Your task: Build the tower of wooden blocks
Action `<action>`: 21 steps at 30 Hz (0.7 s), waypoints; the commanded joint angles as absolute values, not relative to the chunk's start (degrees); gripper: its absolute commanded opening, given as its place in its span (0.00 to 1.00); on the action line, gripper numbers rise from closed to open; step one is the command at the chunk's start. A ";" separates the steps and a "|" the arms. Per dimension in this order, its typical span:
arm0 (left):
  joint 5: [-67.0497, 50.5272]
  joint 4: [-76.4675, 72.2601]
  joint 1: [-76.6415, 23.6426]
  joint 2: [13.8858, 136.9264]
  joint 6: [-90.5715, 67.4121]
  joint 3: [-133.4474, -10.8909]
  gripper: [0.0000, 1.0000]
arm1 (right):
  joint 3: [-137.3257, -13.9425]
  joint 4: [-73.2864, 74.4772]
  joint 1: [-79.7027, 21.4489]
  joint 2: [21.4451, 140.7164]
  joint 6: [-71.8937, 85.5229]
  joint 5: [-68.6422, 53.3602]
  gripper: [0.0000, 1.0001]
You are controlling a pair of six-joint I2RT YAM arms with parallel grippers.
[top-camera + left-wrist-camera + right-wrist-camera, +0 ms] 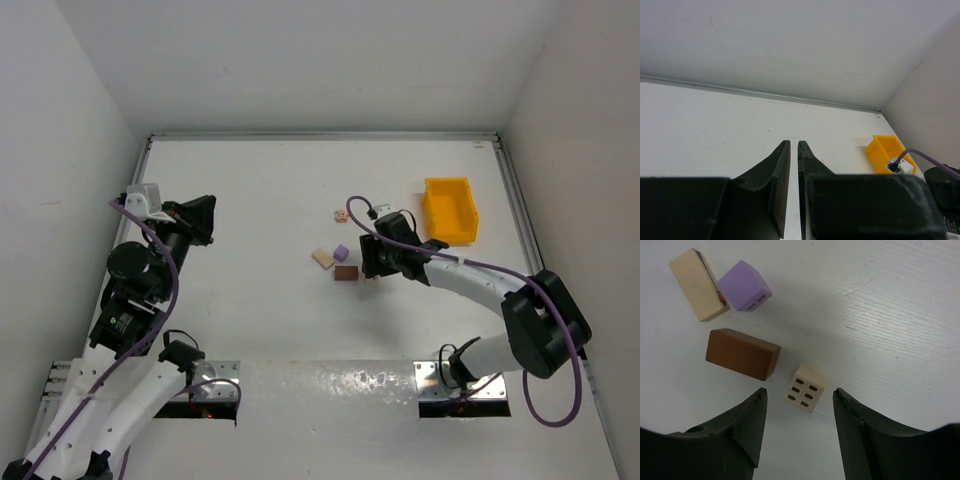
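Note:
Five small blocks lie flat and apart on the white table, none stacked. In the right wrist view I see a light tan block (699, 285), a purple cube (745, 286), a dark brown block (742, 354) and a cream cube with six slots (806, 389). My right gripper (800, 391) is open, and the cream cube lies on the table just ahead of its fingertips, between them. In the top view the tan (322, 258), purple (341, 253) and brown (346, 273) blocks lie left of the right gripper (372, 262). A pinkish-tan block (341, 215) lies farther back. My left gripper (205, 220) is shut and empty, far left.
A yellow plastic bin (450, 210) stands at the back right; it also shows in the left wrist view (885, 150). White walls enclose the table on three sides. The left gripper (794, 143) points across bare table towards the back wall.

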State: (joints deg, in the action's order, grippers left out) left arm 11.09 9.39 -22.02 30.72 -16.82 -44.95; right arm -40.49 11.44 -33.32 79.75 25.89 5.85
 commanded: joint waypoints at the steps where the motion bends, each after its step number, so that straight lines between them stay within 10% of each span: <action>1: 10.11 8.35 -21.44 30.85 -16.70 -45.88 0.10 | -40.17 8.62 -33.57 81.65 28.74 6.33 0.54; 21: 9.40 8.26 -21.44 30.15 -16.96 -45.88 0.10 | -39.90 8.17 -33.57 85.69 30.94 6.50 0.40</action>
State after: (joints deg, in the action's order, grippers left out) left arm 10.02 9.39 -22.02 30.59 -16.84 -44.95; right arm -40.07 10.48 -33.36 85.69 30.04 6.52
